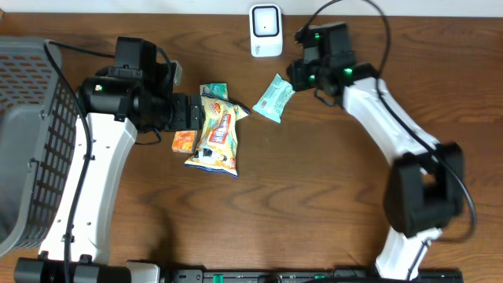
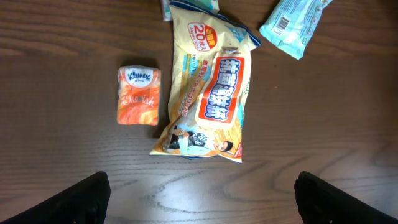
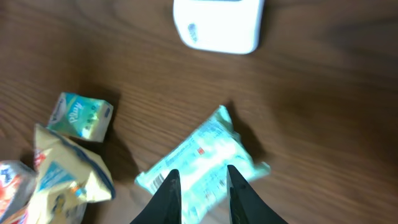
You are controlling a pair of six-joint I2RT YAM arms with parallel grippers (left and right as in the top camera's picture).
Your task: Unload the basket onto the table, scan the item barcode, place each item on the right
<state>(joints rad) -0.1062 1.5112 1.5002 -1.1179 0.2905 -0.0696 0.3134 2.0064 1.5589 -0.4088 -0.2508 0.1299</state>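
Right gripper (image 3: 200,175) hung narrowly parted over pack (image 3: 211,146), barcode-up by scanner (image 3: 217,25), presumably for reading; left gripper (image 2: 202,199) gaped wide, empty.

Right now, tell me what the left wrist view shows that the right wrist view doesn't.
Only left wrist: the orange tissue pack and the left gripper, wide open. Only right wrist: the white scanner and the right gripper, fingers slightly apart. Both: the yellow snack bag, the teal packet and a green pack, barely inside the left one's top edge.
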